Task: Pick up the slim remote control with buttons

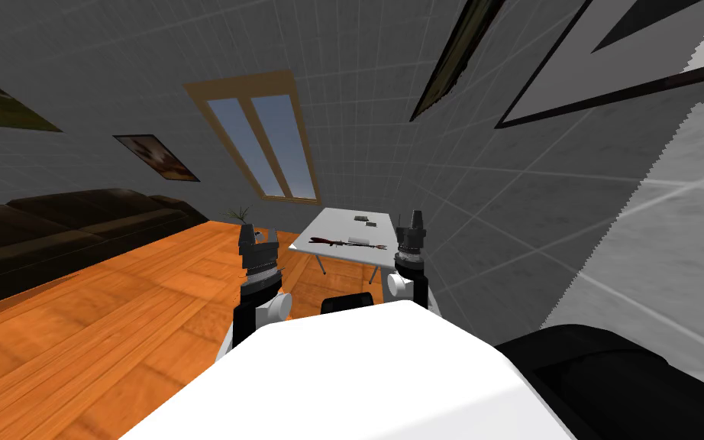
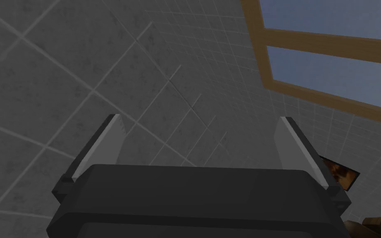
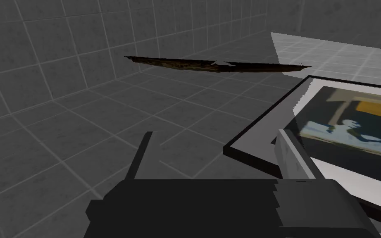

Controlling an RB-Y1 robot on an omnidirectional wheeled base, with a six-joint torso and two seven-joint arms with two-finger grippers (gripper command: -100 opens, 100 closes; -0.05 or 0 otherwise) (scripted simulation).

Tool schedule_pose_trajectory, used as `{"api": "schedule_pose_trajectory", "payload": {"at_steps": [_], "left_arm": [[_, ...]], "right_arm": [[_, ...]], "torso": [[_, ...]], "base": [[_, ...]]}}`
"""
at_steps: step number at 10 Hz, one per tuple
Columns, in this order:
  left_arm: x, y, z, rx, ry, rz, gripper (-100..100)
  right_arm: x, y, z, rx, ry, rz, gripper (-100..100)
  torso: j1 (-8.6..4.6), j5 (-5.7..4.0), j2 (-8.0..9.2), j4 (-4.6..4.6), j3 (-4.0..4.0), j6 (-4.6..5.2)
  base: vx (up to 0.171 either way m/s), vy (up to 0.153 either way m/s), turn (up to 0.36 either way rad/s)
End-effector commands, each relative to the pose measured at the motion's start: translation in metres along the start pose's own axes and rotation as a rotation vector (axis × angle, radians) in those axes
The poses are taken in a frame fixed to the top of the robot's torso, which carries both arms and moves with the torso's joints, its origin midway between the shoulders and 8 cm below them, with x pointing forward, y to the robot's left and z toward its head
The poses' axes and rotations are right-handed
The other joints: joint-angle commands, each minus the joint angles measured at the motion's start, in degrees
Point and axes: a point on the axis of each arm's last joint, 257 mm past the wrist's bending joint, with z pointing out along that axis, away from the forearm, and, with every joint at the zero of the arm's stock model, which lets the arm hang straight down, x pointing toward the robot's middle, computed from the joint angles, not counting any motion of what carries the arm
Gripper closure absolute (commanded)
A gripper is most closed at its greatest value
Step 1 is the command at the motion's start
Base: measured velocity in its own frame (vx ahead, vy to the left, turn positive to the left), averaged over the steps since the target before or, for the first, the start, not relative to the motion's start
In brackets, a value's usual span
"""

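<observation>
The remote is probably one of two small dark slabs (image 1: 360, 219) on the far half of the white counter (image 1: 326, 228); they are too small to tell which. Nearer the front edge lies a long dark red object (image 1: 334, 243) with a pale piece (image 1: 358, 241) beside it. Both arms are raised short of the counter. The left pincer (image 1: 259, 235) and the right pincer (image 1: 411, 223) each have their fingers apart and hold nothing.

The step is the approach. I judge it best to roll closer and square up to the counter. Then bring the right pincer down past the red object and set its fingers across the remote's narrow width.
</observation>
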Motion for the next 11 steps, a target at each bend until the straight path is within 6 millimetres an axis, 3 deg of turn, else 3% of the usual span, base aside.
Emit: {"api": "schedule_pose_trajectory", "payload": {"at_steps": [1, 7, 10, 11], "left_arm": [[0.0, 0.0, 0.0, 0.0, 0.0, 0.0, 0], [0.0, 0.0, 0.0, 0.0, 0.0, 0.0, 0], [0.0, 0.0, 0.0, 0.0, 0.0, 0.0, 0], [0.0, 0.0, 0.0, 0.0, 0.0, 0.0, 0]], "right_arm": [[0.007, 0.0, -0.003, 0.001, 0.045, -0.006, -100], [0.038, -0.009, -0.028, 0.041, 0.238, -0.031, -100], [0.056, -0.026, -0.058, 0.1, 0.372, -0.057, -100], [0.056, -0.026, -0.059, 0.1, 0.379, -0.058, -100]], "torso": [[0.0, 0.0, 0.0, 0.0, 0.0, 0.0], [0.31, 0.07, 0.51, 0.11, 0.3, -0.01], [0.13, 0.03, 0.45, 0.1, 0.26, -0.01], [0.22, 0.05, 0.52, 0.12, 0.3, -0.01]], "base": [[-0.029, 0.015, 0.039], [-0.101, 0.053, 0.073], [-0.112, 0.048, 0.141], [0.015, 0.019, 0.046]]}}
